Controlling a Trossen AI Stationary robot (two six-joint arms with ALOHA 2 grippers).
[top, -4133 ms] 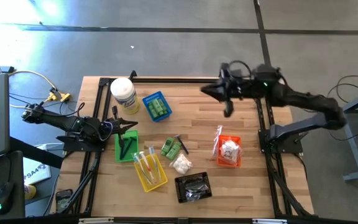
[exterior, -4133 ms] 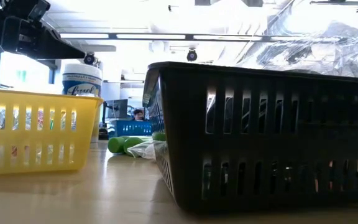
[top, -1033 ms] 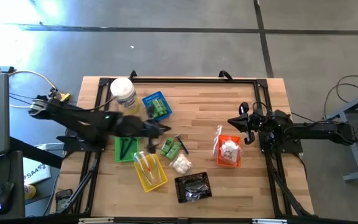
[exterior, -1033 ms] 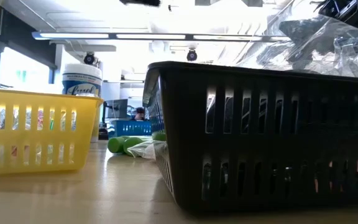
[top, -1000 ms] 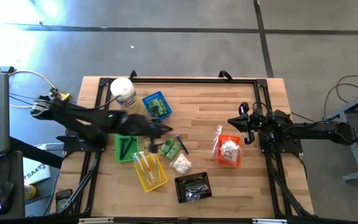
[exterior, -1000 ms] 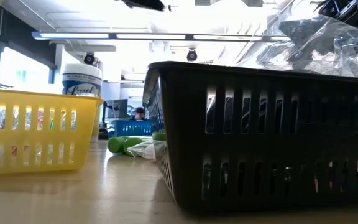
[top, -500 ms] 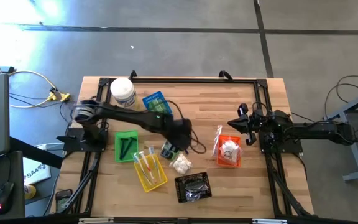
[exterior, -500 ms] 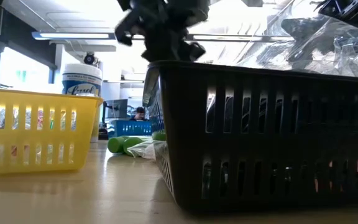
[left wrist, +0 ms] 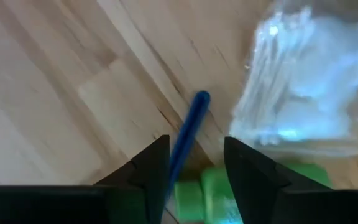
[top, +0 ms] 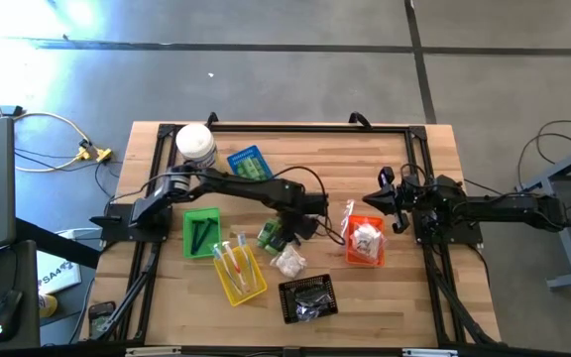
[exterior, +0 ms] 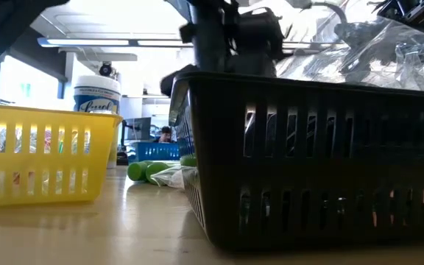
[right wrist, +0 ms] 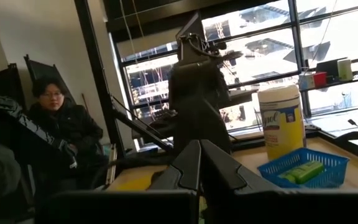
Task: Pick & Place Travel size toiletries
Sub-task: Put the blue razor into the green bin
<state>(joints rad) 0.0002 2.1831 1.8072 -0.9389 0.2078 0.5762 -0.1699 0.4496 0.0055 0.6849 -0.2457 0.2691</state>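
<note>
Loose toiletries lie at the table's middle: two green bottles, a slim dark razor and a white packet. My left gripper hangs over them, pointing down and open. In the left wrist view its fingers stand on either side of the razor, with a green bottle just beneath and a clear-wrapped packet beyond. Whether a finger touches the razor I cannot tell. My right gripper waits shut at the table's right edge, holding nothing.
Baskets ring the loose items: green with razors, yellow with sticks, blue with green bottles, orange with white packets, black with grey bits. A white jar stands far left. A person sits beyond the table.
My left arm has swung from beside the green basket toward the table's right, reaching out over the loose green bottles and razor at the middle, and has come lower, now showing above the black basket in the low view. The toiletries have not moved.
</note>
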